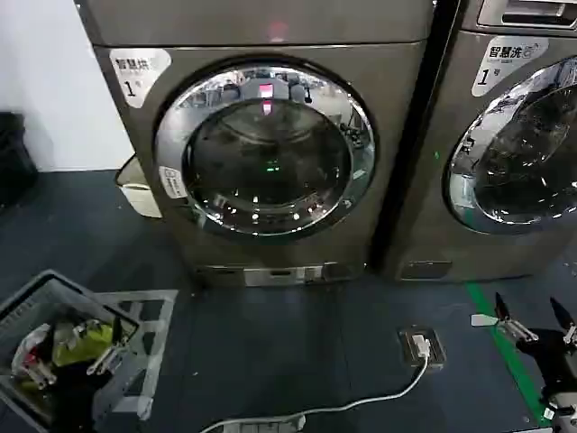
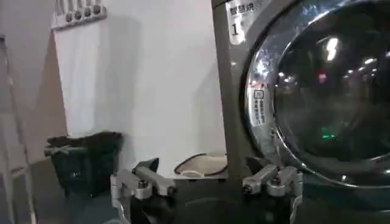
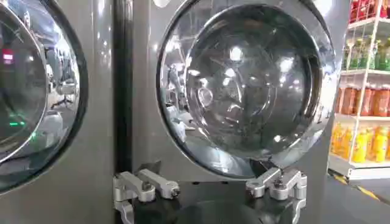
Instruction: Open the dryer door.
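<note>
Facing you at frame centre, the dryer door (image 1: 264, 149) is shut. Your left gripper (image 2: 207, 184), lower left, and right gripper (image 1: 534, 317), lower right, both hang with fingers spread.

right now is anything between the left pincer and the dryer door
Nothing visible blocks it. The left pincer hangs open, low and to the left of the closed round chrome-rimmed glass dryer door, with bare dark floor between. The grey laundry basket sits off to the left, and the right pincer waits at the right.
</note>
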